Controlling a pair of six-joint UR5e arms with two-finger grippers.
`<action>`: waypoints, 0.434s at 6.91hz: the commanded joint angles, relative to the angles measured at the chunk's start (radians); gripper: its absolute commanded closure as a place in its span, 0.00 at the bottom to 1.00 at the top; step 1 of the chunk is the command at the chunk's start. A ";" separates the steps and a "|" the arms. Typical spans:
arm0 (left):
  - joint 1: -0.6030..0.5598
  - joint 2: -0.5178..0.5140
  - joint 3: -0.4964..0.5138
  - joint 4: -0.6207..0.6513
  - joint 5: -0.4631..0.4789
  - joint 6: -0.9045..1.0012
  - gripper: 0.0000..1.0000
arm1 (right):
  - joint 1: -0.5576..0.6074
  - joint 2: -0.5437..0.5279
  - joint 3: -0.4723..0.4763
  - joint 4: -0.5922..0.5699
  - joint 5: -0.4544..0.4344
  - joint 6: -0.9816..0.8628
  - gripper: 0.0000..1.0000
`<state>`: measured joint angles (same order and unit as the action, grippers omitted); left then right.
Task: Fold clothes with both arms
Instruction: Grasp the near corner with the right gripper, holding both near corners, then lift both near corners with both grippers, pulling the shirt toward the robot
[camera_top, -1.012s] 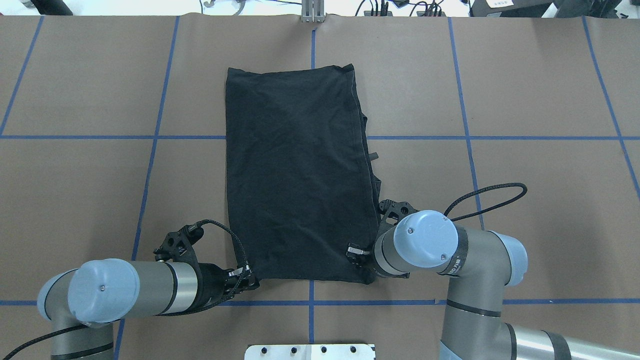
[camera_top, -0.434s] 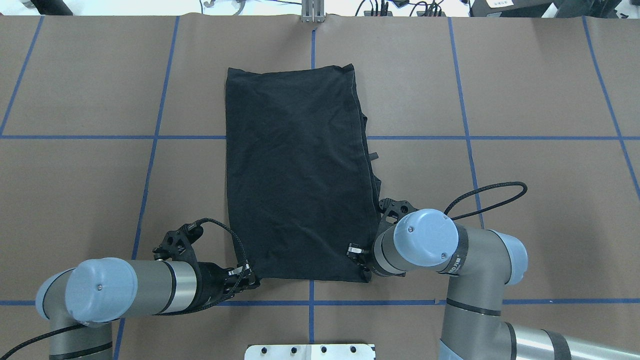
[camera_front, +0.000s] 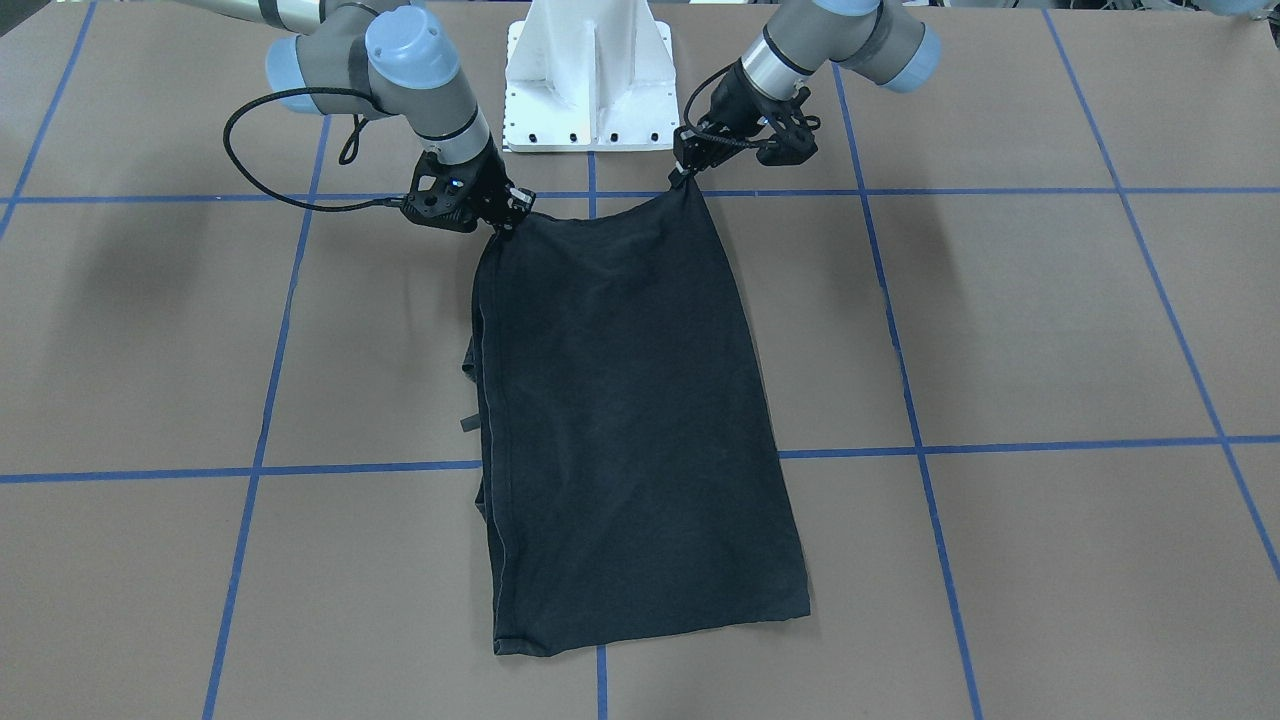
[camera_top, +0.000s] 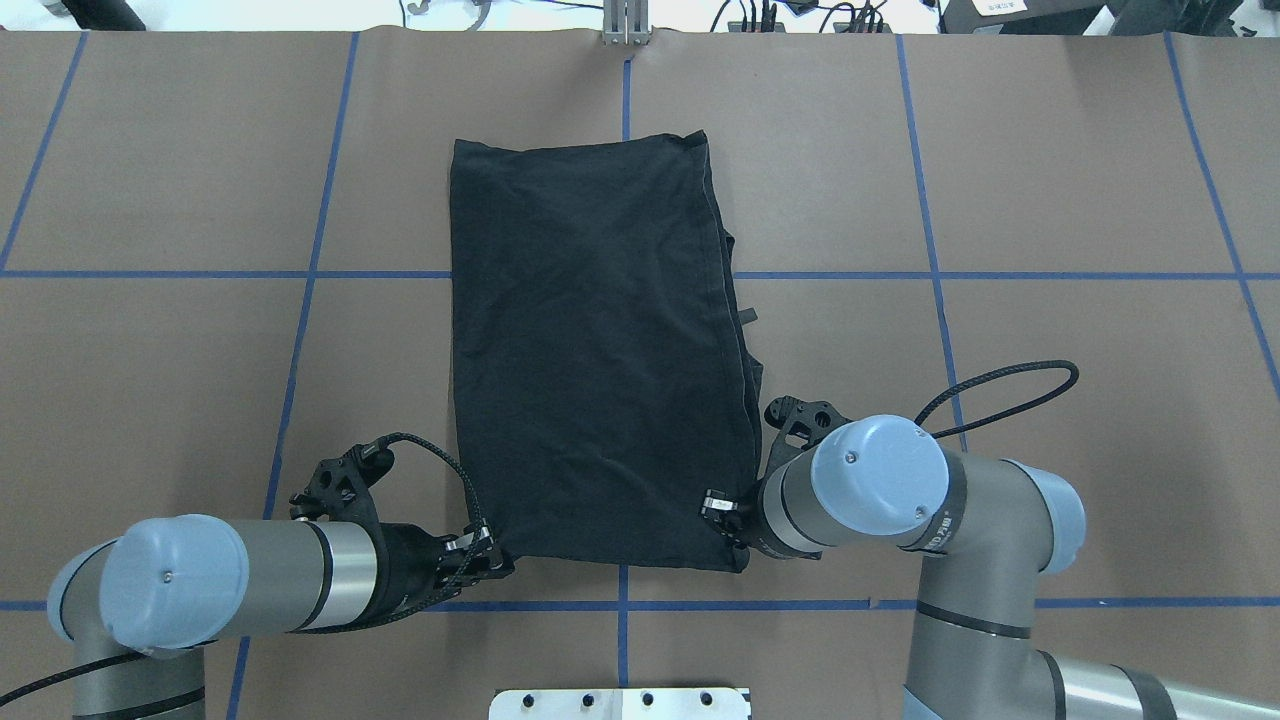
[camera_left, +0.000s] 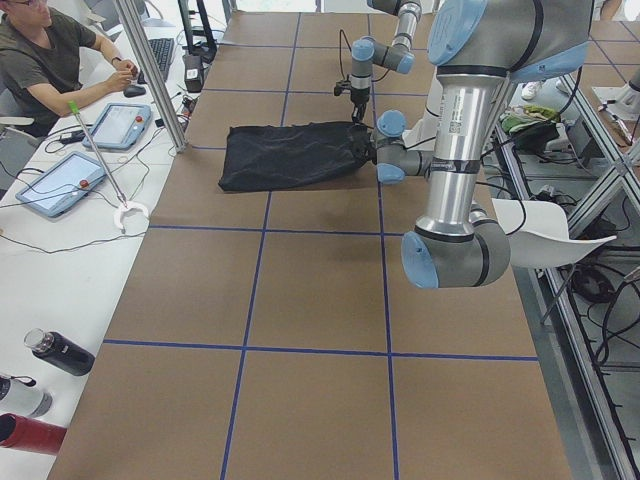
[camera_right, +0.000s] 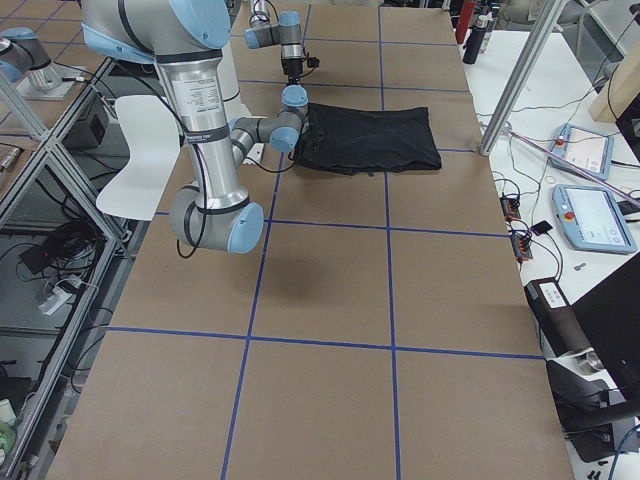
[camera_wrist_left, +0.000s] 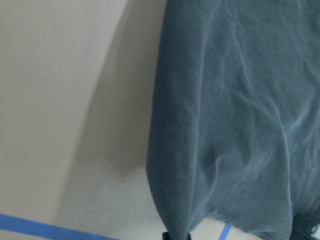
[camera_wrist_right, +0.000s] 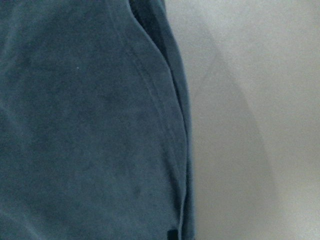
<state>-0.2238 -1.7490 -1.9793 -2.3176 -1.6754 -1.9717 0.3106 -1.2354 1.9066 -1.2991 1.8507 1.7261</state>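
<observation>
Black folded T-shirt lies lengthwise on the brown tabletop in the front view, left fingers and right fingers each clamped on a robot-side corner. Overhead, those corners sit just beyond a blue tape line. Wrist views show the cloth close-up.

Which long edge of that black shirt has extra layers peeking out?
The edge of the shirt nearest the right claw: stacked hems and a small tab stick out there; the opposite edge is one smooth fold.
</observation>
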 joint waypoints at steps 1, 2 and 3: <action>0.004 0.026 -0.030 0.000 -0.023 0.001 1.00 | -0.004 -0.079 0.100 -0.003 0.146 0.003 1.00; 0.014 0.035 -0.045 0.000 -0.041 0.001 1.00 | -0.008 -0.088 0.117 -0.003 0.221 0.003 1.00; 0.020 0.037 -0.046 0.001 -0.082 0.004 1.00 | -0.013 -0.088 0.123 -0.005 0.307 0.022 1.00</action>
<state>-0.2122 -1.7181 -2.0183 -2.3174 -1.7184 -1.9705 0.3028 -1.3149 2.0130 -1.3025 2.0579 1.7338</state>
